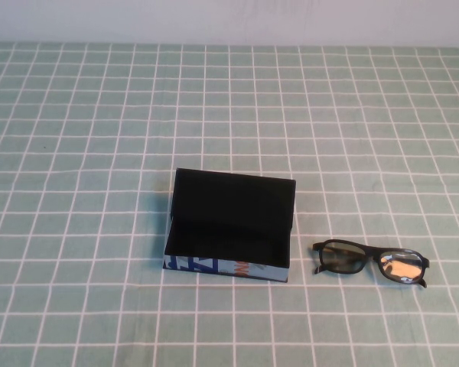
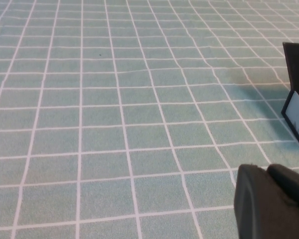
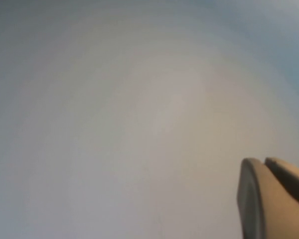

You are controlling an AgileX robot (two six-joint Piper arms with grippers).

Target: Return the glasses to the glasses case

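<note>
The glasses case (image 1: 229,226) stands open in the middle of the table in the high view, lid upright at the back, blue and white front side toward me. The black glasses (image 1: 371,262) lie on the cloth just right of the case, one lens showing an orange glint. Neither arm shows in the high view. In the left wrist view my left gripper (image 2: 269,172) is shut and empty low over the cloth, with an edge of the case (image 2: 296,94) off to its side. In the right wrist view my right gripper (image 3: 264,162) is shut and empty against a blank pale surface.
A green cloth with a white grid (image 1: 99,153) covers the whole table. A pale wall (image 1: 229,19) runs along the far edge.
</note>
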